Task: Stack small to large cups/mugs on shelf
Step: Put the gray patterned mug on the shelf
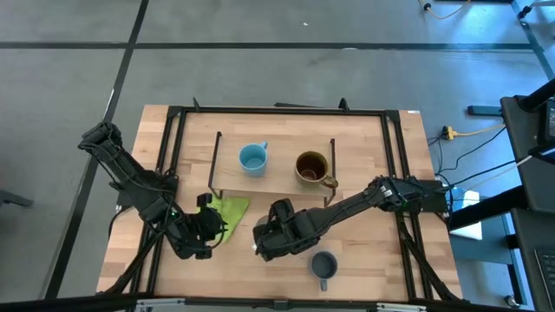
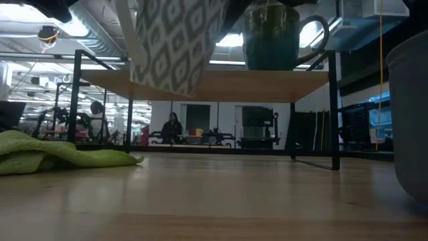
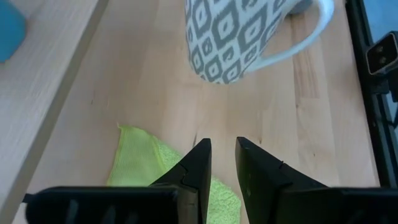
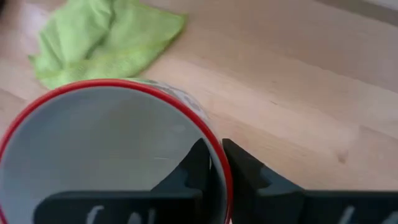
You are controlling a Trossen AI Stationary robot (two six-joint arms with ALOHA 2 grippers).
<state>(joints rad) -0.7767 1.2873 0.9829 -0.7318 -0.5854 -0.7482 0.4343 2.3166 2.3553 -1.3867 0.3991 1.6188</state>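
Observation:
My right gripper [image 1: 264, 243] is shut on a white mug with a grey pattern and a red rim [image 4: 112, 87], near the table's front middle. The mug also shows in the low view [image 2: 175, 40] and in the left wrist view [image 3: 236, 37]. A light blue mug [image 1: 252, 159] and a brown mug [image 1: 312, 167] stand on the shelf [image 1: 277, 180]. A grey-blue mug [image 1: 323, 264] stands on the table near the front edge. My left gripper [image 3: 222, 155] hangs over a green cloth [image 1: 228, 211], empty, its fingers a narrow gap apart. My right gripper pinches the white mug's wall at the red rim [image 4: 219, 163], one finger [image 4: 198, 163] inside the mug and one [image 4: 245, 169] outside. The fingers come from above. The mug hangs below them, lifted clear of the table and a little tilted, its mouth up.
The shelf's black wire ends [image 1: 216, 165] [image 1: 332, 169] stand on either side of its board. A black frame [image 1: 170, 139] runs around the tabletop. The green cloth lies left of the held mug. The table shows bare wood between the shelf and the front edge [image 1: 286, 212].

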